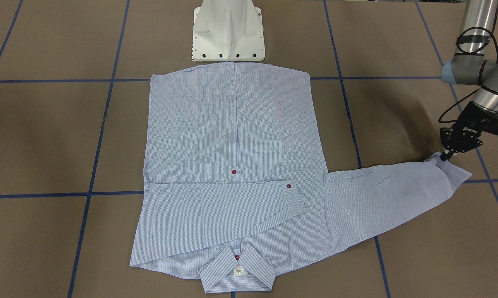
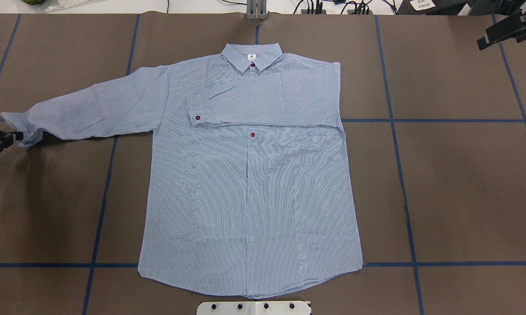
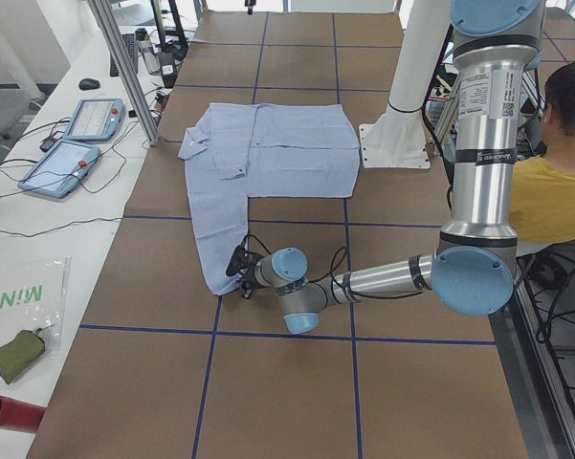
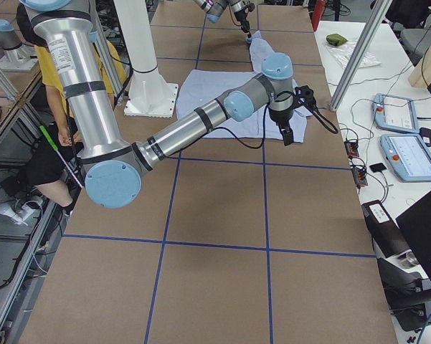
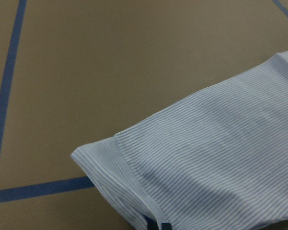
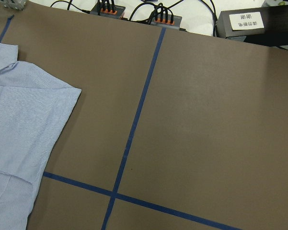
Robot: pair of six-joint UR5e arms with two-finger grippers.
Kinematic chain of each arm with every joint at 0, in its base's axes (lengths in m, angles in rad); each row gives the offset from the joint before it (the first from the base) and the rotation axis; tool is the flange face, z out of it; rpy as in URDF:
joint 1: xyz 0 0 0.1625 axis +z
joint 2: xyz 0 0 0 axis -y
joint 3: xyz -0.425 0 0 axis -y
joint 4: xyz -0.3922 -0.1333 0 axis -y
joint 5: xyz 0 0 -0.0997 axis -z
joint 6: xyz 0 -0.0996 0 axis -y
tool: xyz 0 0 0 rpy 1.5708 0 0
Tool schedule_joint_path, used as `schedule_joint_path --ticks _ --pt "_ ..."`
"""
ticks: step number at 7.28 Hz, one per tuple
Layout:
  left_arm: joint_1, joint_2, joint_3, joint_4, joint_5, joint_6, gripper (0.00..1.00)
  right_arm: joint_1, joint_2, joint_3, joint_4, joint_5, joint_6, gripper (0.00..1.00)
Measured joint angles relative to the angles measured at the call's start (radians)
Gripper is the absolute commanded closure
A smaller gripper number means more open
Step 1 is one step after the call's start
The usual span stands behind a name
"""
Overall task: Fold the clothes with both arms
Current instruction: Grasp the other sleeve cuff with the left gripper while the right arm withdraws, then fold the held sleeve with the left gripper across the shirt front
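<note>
I have the shirt (image 2: 254, 183) lying flat, front up, on the tabletop (image 2: 442, 175). Its hem is just in front of the white pedestal (image 1: 228, 31) and its collar (image 2: 252, 54) is at the end farthest from the pedestal. So the body's long axis runs straight out from the pedestal, collar pointing away.

One sleeve (image 2: 267, 100) is already folded across the chest. The other sleeve (image 2: 96, 109) stretches out sideways to the pedestal's left, at right angles to the body.

My left end effector (image 1: 445, 156) sits at that sleeve's cuff (image 1: 453, 171), well out to the pedestal's left. It looks pinched shut on the cuff's edge, since the cloth rides up at the fingertips.

My right end effector (image 4: 286, 136) is out to the pedestal's right, clear of the cloth. It is open.

The step in hand, as I read it, is bringing this second sleeve across the chest. I would lift the cuff only enough to clear the tabletop. Then I would carry it in an arc toward the button line, keeping the sleeve taut so it creases at the shoulder seam, and lay it on the first sleeve. Dragging low could pull the whole body askew.
</note>
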Motion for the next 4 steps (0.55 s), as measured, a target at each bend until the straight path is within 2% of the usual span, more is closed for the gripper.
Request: schedule_joint_path --ticks 2,4 --pt "-0.022 -0.020 -0.136 0.005 -0.056 0.005 1.00 0.000 -0.001 0.004 0.000 -0.001 0.001 0.00" --pt "-0.021 -0.124 -0.202 0.025 -0.108 -0.020 1.00 0.000 -0.002 0.007 0.000 -0.002 0.002 0.00"
